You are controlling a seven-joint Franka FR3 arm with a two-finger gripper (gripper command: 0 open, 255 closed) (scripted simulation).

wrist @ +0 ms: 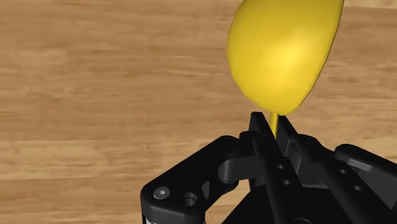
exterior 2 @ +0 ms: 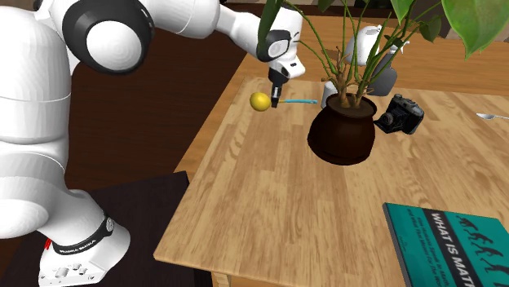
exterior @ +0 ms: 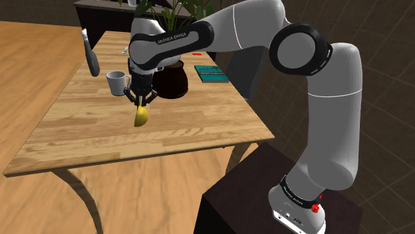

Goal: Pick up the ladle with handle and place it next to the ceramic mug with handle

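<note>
- At the shoulder view's left, the white mug [exterior: 118,82] stands upright on the wooden table [exterior: 80,133].
- Just to its right, the black gripper [exterior: 141,101] is closed on the thin neck of the ladle [exterior: 141,117]. The yellow bowl sticks out past the fingertips, near the mug but not touching it.
- You should expect the ladle to be light and stiff. Its neck looks smooth and narrow, so it may turn between the pads if you move fast.
- The bowl is probably the heavier end, so a hold close to the bowl, as you have now, seems a good one.
- Further right stand the dark plant pot [exterior: 171,80] and then the teal book [exterior: 211,73], both apart from the ladle.
- From the wrist view, the fingers [wrist: 257,127] almost meet, and the neck disappears between them, so you cannot see how deep it sits.
- From the second exterior view, the pale blue handle runs toward the pot and is hard to follow, and plant stems cover most of the mug.
- Whether the bowl is fully clear of the table, you cannot tell for sure.
</note>
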